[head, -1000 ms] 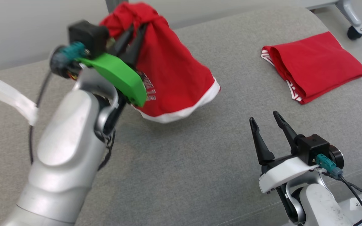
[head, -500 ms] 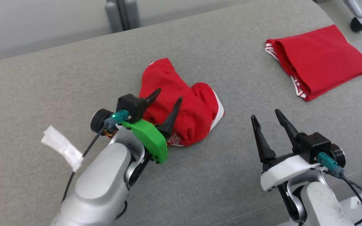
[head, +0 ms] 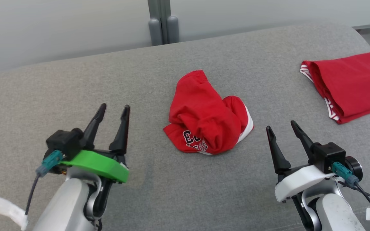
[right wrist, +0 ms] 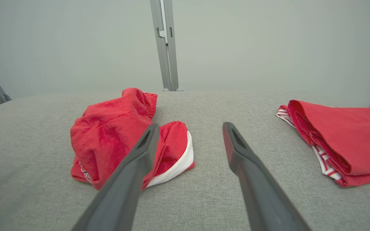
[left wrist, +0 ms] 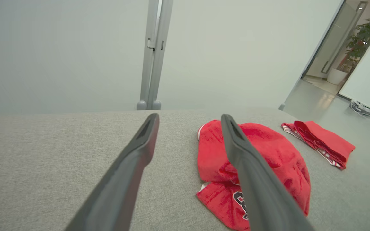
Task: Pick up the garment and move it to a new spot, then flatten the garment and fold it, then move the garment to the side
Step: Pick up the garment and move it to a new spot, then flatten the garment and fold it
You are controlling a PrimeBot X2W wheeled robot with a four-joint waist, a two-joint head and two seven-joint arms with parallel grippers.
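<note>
The garment (head: 208,116), red shorts with a white hem and dark print, lies crumpled in a heap in the middle of the grey padded table (head: 172,192). It also appears in the left wrist view as the garment (left wrist: 268,150) and in the right wrist view as the garment (right wrist: 111,134). My left gripper (head: 115,109) hovers open to the heap's left, well apart from it and holding nothing. Lower right of the heap, my right gripper (head: 283,126) is open and empty too.
A second red garment (head: 348,85), folded with striped trim, rests at the table's right edge; it is also in the wrist views (right wrist: 339,144) (left wrist: 323,142). A grey post (head: 163,22) stands behind the table's far edge against a pale wall.
My left gripper opened and let the garment drop onto the table, then drew back to the left. The head camera shifted. My right gripper stayed open.
</note>
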